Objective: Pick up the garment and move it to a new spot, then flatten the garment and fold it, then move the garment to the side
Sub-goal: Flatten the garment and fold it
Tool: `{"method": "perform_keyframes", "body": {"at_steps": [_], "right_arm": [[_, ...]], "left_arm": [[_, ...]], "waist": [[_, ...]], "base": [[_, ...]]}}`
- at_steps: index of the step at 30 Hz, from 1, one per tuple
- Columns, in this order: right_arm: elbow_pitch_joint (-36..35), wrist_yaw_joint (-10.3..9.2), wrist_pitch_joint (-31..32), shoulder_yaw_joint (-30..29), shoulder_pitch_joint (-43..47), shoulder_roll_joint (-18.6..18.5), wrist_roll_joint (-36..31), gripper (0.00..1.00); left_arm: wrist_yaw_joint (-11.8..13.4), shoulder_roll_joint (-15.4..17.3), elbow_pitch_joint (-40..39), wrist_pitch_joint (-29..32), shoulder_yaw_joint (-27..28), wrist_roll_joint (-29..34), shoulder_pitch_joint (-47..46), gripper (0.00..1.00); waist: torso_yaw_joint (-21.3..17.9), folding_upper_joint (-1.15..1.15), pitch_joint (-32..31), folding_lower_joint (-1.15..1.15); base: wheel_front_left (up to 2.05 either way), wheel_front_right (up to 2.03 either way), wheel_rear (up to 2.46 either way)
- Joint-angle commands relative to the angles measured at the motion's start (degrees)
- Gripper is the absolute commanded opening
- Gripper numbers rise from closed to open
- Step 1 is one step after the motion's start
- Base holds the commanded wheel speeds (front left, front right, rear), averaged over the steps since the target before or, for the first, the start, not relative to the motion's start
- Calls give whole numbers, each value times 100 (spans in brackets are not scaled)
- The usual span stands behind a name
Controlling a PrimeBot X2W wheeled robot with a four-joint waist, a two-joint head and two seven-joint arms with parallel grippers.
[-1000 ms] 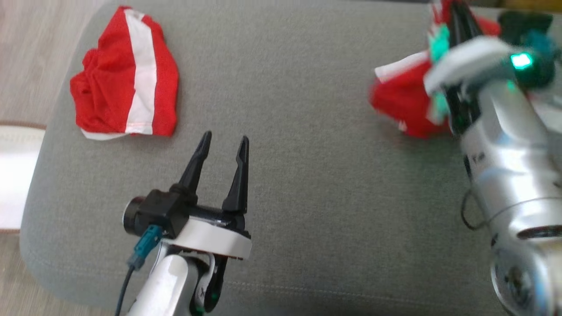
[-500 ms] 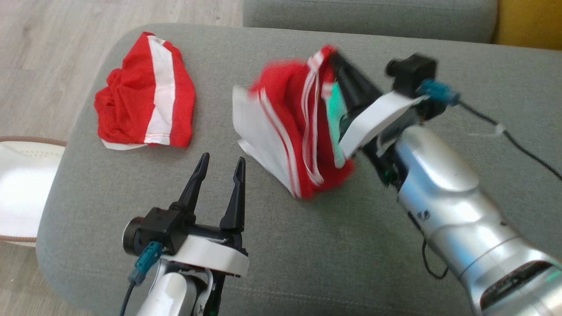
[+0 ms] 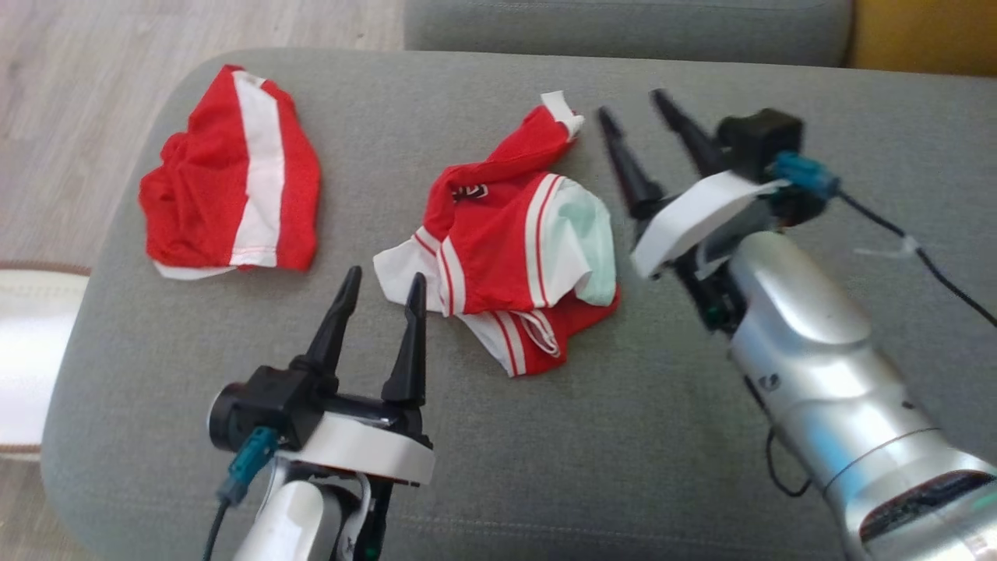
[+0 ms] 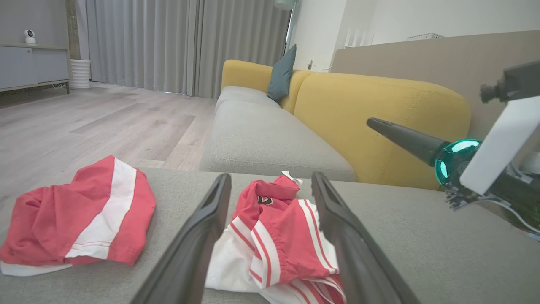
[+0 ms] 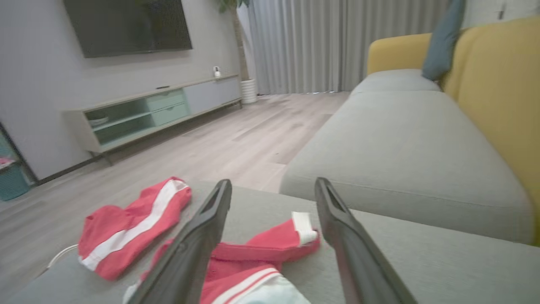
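One step looks done — the garment [image 3: 506, 257] lies crumpled on the sofa [image 3: 623, 436], between the left hand [image 3: 386, 273] and right hand [image 3: 631, 102], both spread wide, holding nothing; flattening, folding and moving aside are left.

Hidden: garment [image 4: 274, 240] partly behind my left gripper [image 4: 271, 176]; cut off: my right forearm [image 3: 841, 389] at lower edge; unreadable: garment's dark print

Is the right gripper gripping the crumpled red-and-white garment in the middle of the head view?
No, the right gripper stands open and apart from the crumpled garment, which lies loose on the grey cushion.
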Motion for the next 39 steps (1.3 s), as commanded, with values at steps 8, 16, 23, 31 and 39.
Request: {"method": "perform_keyframes", "body": {"at_steps": [8, 16, 23, 31, 39], "right_arm": [[283, 43, -306, -2044, 15, 92, -1572, 100], [-1303, 43, -327, -3342, 1899, 92, -2376, 100], [-2091, 43, -242, -3339, 2877, 92, -2052, 100], [-2714, 43, 176, -3215, 2867, 92, -2023, 100], [-2307, 43, 1129, -2809, 1752, 92, -1530, 100]], "left_arm": [[79, 8, -333, -29, 297, -15, -197, 100], [113, 8, -425, -29, 268, -57, -147, 100], [96, 8, -423, -29, 272, -46, -130, 100], [48, 8, -400, -29, 182, -50, -234, 100], [39, 8, -378, -29, 1, -102, -415, 100]], "waist": [[-302, 0, -186, 0], [-489, 0, -278, 0], [-566, 0, -233, 0], [-317, 0, -62, 0], [244, 0, 398, 0]], "base": [[0, 0, 0], [0, 0, 0], [0, 0, 0], [0, 0, 0], [0, 0, 0]]}}
